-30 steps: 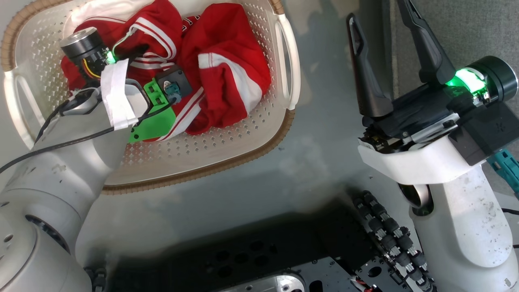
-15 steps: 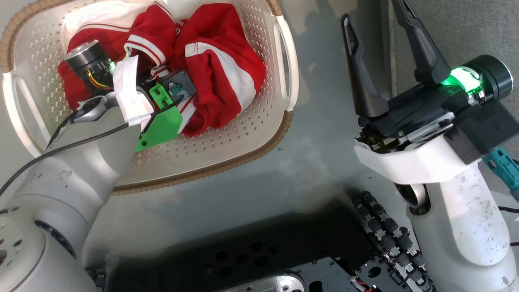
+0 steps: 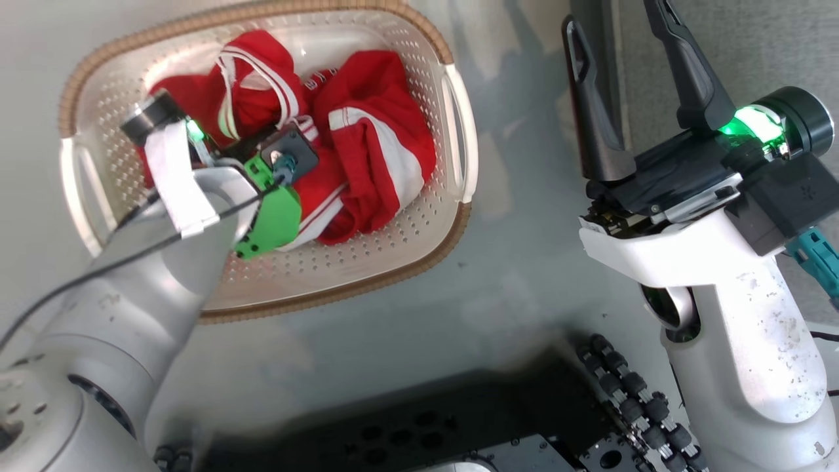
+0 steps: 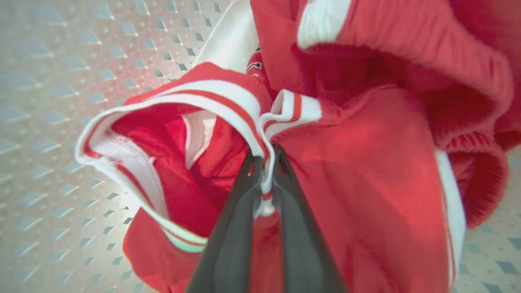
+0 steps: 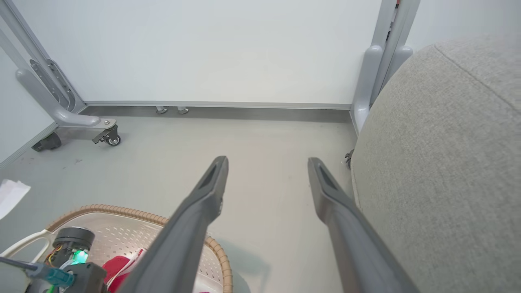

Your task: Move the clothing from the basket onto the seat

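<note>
Left gripper (image 4: 266, 162): fingers drawn together, clamped on the red-and-white striped collar (image 4: 220, 95) of one garment of the clothing (image 4: 366, 183); a fold of the trim is pinched between the tips, and red cloth bunches to either side of them and beyond; whether this garment hangs free of the basket (image 3: 419, 223) bottom cannot be told, though the perforated wall shows past the cloth on both sides; second garment (image 3: 380, 151), red with a white panel, lies just beside the left wrist, inside the same basket; right gripper (image 5: 266, 160): fingers well apart, holding nothing, pointing over bare floor (image 5: 244, 134), with the basket rim below and to its left and the seat (image 5: 439, 162) close on its right; the visible part of the seat carries no garment. Judgement on progress: early; the first grasp is made, but both garments are within the basket, so none is delivered; left to do: lift, carry across to the seat on the far side of the right gripper, release, then repeat for the second garment.
</note>
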Controlling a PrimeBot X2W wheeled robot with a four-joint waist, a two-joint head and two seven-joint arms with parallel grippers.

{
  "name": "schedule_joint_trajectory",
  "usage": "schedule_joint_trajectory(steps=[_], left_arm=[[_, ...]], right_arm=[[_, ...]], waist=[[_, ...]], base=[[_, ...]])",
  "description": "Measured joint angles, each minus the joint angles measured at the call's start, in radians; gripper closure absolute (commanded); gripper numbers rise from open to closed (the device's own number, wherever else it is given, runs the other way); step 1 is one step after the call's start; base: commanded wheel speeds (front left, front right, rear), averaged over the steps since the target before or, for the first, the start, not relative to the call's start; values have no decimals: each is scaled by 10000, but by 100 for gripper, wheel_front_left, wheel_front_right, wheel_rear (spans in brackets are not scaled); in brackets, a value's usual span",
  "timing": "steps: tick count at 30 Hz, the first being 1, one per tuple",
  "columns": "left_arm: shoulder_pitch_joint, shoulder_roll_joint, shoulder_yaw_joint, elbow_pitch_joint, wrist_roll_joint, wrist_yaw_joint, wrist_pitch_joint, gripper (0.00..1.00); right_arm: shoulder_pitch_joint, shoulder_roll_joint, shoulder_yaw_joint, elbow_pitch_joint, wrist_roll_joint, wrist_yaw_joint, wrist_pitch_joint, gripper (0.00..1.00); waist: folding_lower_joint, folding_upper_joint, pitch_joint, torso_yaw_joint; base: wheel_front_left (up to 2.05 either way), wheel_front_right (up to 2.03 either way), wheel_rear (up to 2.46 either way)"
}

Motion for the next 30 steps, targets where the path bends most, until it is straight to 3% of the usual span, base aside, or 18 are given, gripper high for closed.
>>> schedule_joint_trajectory(steps=[9, 16, 25, 30], left_arm=[[1057, -209, 920, -817, -894, 558, -679, 100], [2812, 123, 2604, -3795, -1569, 1120, -709, 100], [5699, 221, 5078, -6798, -1292, 1064, -721, 100], [6749, -255, 6426, -8008, -1032, 869, -723, 100]], right_arm=[[457, 2, -90, 328, -102, 0, 0, 0], [1209, 6, -230, 625, -370, 0, 0, 0], [2348, -6, -274, 1072, -583, 0, 0, 0], [2884, -82, -205, 1296, -581, 0, 0, 0]], waist=[[0, 0, -1337, 182], [0, 0, -2698, 379], [-1, 0, -4695, 712], [-1, 0, -5840, 905]], base=[[0, 0, 0], [0, 0, 0], [0, 0, 0], [0, 0, 0]])
